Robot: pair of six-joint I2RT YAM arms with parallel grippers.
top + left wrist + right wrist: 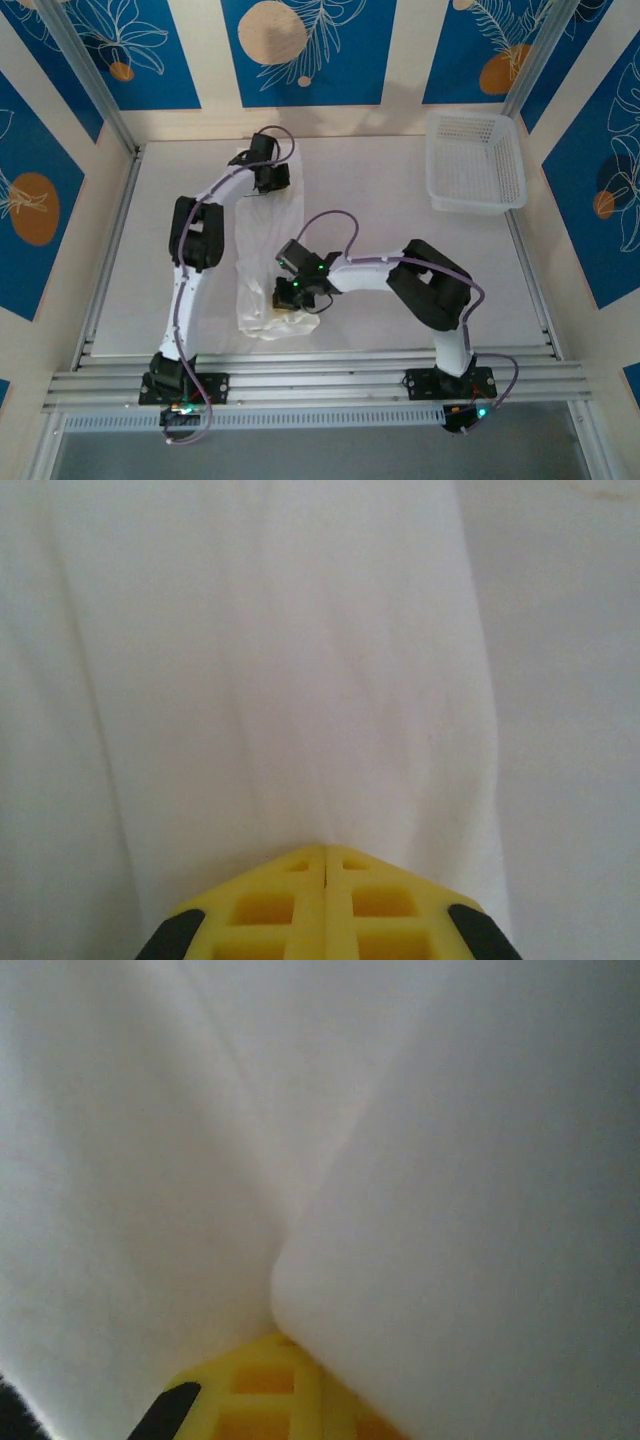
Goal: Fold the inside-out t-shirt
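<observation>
Looking down from above, the left arm runs from its base at the near edge straight up the table and bends right at the top, so the left gripper (pixel 266 184) sits at the far end of the thin white cloth t-shirt (pixel 262 250). On its wrist cam the yellow fingers (pixel 300 900) are pressed flat together with the tips down on the cloth (pixel 280 680). I honestly can't tell if any fabric is caught between them. The right arm is folded at the elbow and reaches left across the table, putting the right gripper (pixel 298 297) on the shirt's near end. Its jaws are closed, with cloth (pixel 450 1210) bunched up and creased right into the tips (pixel 262 1360), so it's pinching the shirt. Room-wise, the flat white table (pixel 400 230) has bare surface left of the left arm and a wide open patch right of the shirt. The white plastic mesh basket (pixel 476 162) sits in the far right corner, well apart. The shirt lies as one long narrow strip left of centre, long axis running near to far between the two grippers.
</observation>
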